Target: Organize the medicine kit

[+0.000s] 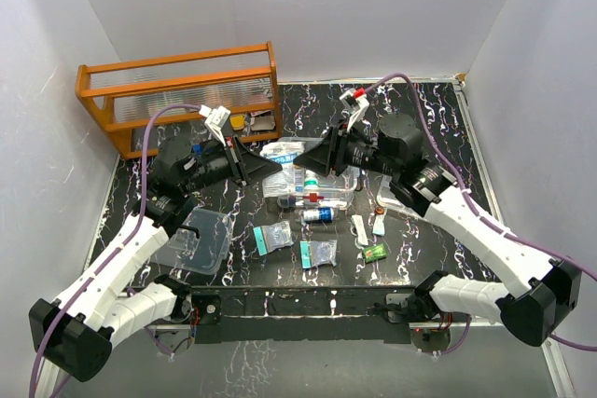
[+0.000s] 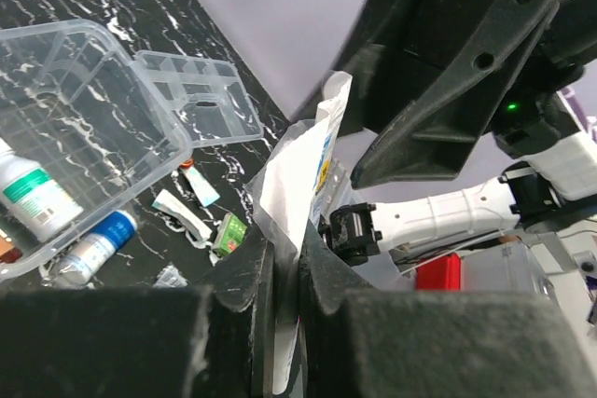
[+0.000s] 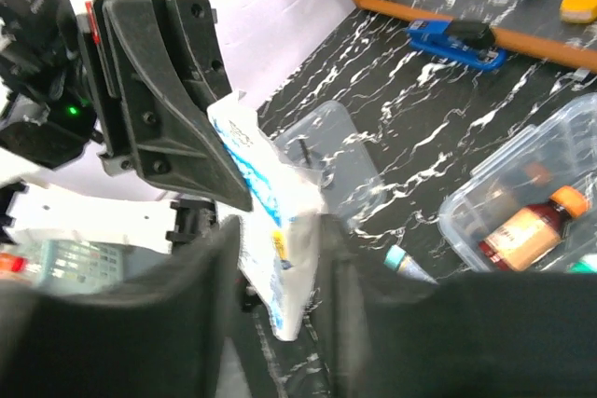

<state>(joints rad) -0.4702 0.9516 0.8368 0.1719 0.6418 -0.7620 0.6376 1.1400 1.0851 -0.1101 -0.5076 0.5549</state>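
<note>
Kit [image 2: 112, 118] sat open on the desk [image 1: 270, 272], bottles [image 2: 33, 198] inside. Above it, left pincer [image 2: 287, 267] was clamped on a white packet [image 2: 289, 184]; right pincer [image 3: 277, 230] straddled that packet, though whether it gripped could not be told.

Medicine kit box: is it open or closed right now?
Open. The clear box has no cover on it; its lid lies flat on the table, apart from it, and a white bottle shows inside.
</note>
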